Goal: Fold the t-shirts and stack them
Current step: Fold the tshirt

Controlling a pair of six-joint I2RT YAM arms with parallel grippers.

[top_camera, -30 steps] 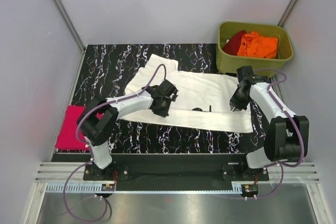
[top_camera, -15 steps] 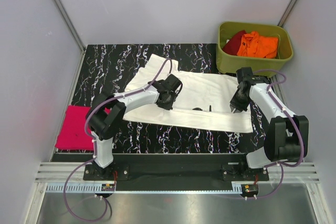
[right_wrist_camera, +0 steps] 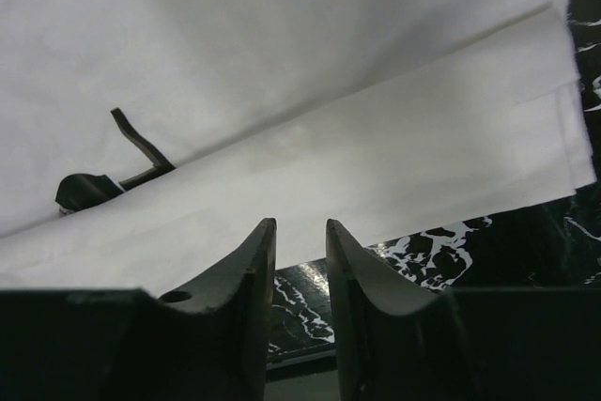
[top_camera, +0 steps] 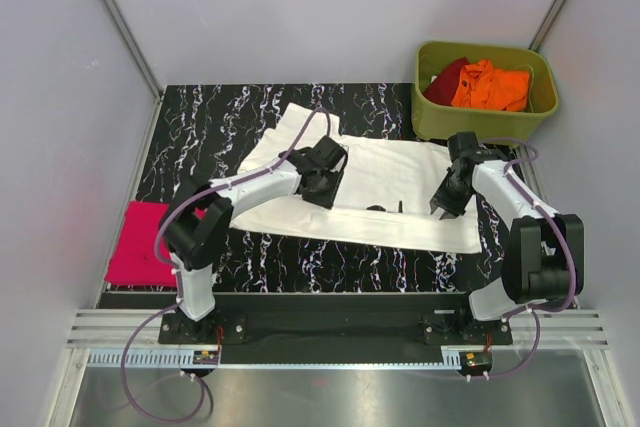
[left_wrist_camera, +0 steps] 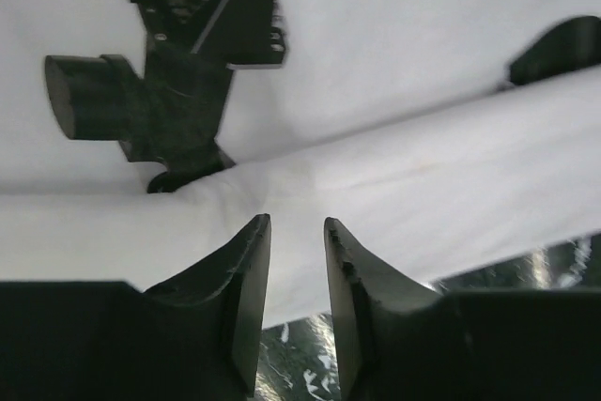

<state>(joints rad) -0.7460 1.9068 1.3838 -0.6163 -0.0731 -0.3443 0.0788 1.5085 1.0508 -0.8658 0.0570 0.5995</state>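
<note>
A white t-shirt (top_camera: 380, 169) lies spread across the black marbled table (top_camera: 200, 122), its near edge folded over into a long band (top_camera: 400, 229). A small black print (top_camera: 385, 209) peeks out at the fold, also seen as the print (right_wrist_camera: 89, 190) in the right wrist view. My left gripper (top_camera: 322, 179) hovers over the shirt's left half, its jaws a little open with nothing between them (left_wrist_camera: 297, 223). Over the shirt's right end, my right gripper (top_camera: 445, 199) also stands open and empty (right_wrist_camera: 300, 224). A folded pink t-shirt (top_camera: 140, 242) lies at the table's left edge.
An olive-green tub (top_camera: 485, 122) at the back right holds an orange t-shirt (top_camera: 492, 85) and a dark red one (top_camera: 447, 77). A black shape (left_wrist_camera: 169, 91) lies on the cloth beyond my left fingers. Grey walls close in both sides.
Both grippers have opened from nearly shut. The left gripper has shifted a little farther back and right over the white shirt. The right one has barely moved.
</note>
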